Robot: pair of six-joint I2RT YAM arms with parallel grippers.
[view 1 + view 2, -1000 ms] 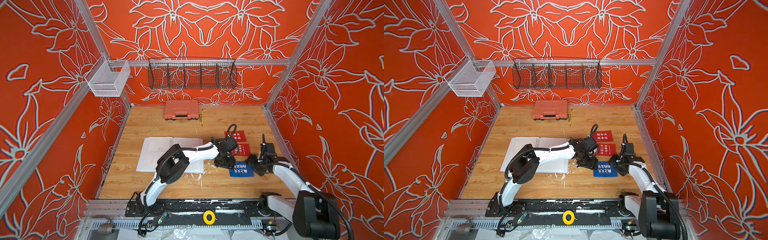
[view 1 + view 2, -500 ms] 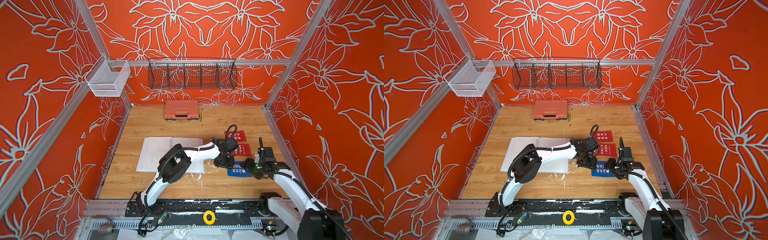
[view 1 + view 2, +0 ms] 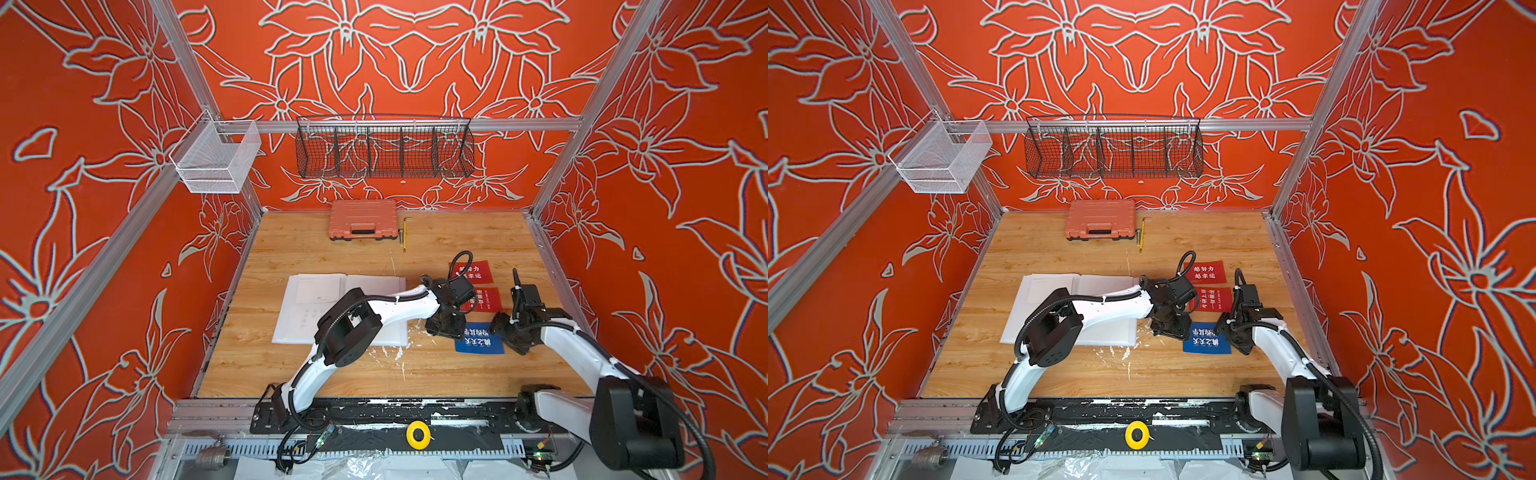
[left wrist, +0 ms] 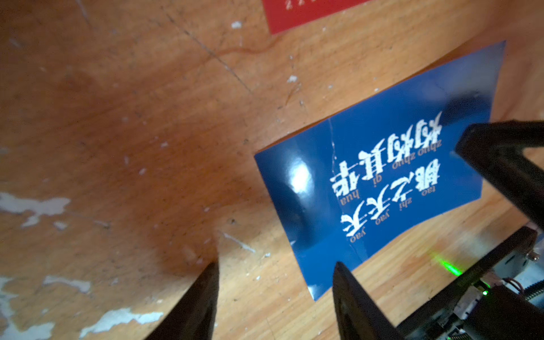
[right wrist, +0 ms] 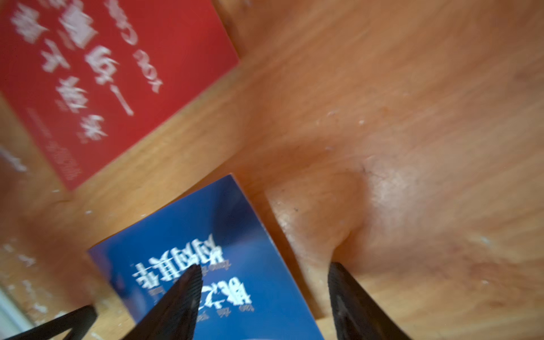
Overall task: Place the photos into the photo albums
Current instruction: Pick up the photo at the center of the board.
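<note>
**Both grippers at the blue card, neither holding it**

My left gripper (image 4: 275, 265) stands moderately open and empty. One fingertip is over the bare table (image 4: 117, 117) and the other over a corner of the blue card (image 4: 368, 141), with one short edge between them.

My right gripper (image 5: 263, 268) is wide at the opposite end. One finger is over the blue card and the other over wood, with the card's edge between them. I cannot tell whether either finger touches it.

The blue card lies face up and slightly bowed. Two red cards (image 3: 486, 300) lie near it, on its far side. The album (image 3: 316, 291) lies open, well apart from the blue card, to the left of my left gripper.
</note>
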